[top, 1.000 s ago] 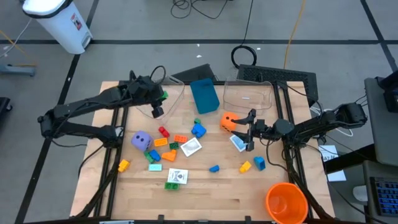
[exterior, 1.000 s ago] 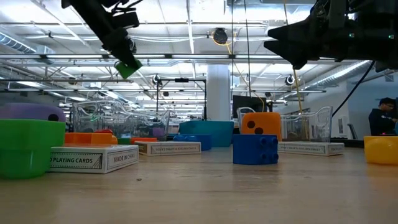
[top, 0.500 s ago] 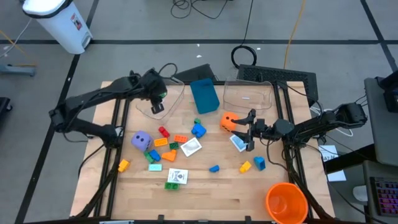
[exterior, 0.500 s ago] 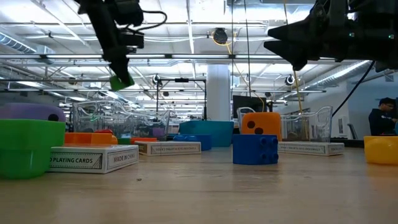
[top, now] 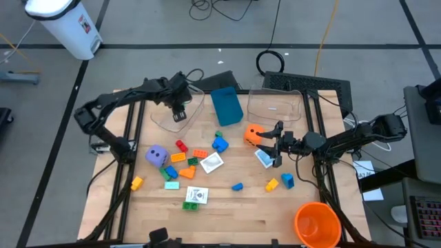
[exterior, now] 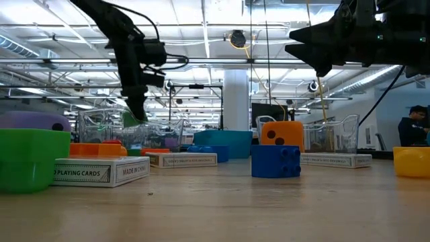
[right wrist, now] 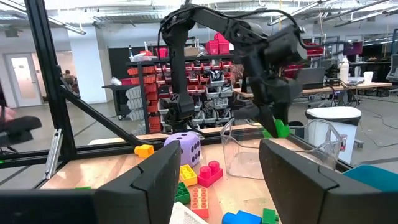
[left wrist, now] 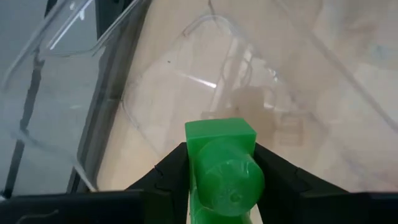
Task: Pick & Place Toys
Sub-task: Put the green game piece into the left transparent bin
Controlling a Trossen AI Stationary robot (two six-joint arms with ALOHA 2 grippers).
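Observation:
My left gripper [top: 178, 112] is shut on a green brick [left wrist: 221, 163] over the left clear tub [top: 162, 118] at the table's far left; the low view shows the brick [exterior: 134, 119] about level with the tub's rim. Other toys lie on the table's middle: a purple die [top: 157, 156], an orange die [top: 253, 133], coloured bricks [top: 182, 162] and white cards [top: 196, 195]. My right gripper [top: 277, 145] hangs open above the table beside the orange die, with nothing between its fingers [right wrist: 155, 177]. My left gripper pinches the green brick between its two fingers [left wrist: 175, 163], one on each opposite side [left wrist: 194, 155]. The fingers come from above and point steeply down. The brick is lifted clear above the tub's floor, and its round stud faces the wrist camera.
A tilted blue box [top: 226, 105] and a second clear tub [top: 275, 107] stand at the far middle and far right. A big orange cup [top: 317, 224] stands at the near right corner. Dark frame posts run along both table sides.
My left gripper has carried the green brick down toward the left clear tub, and its arm has swung toward the table's far edge. It has tipped to point more steeply down and stays shut on the brick.

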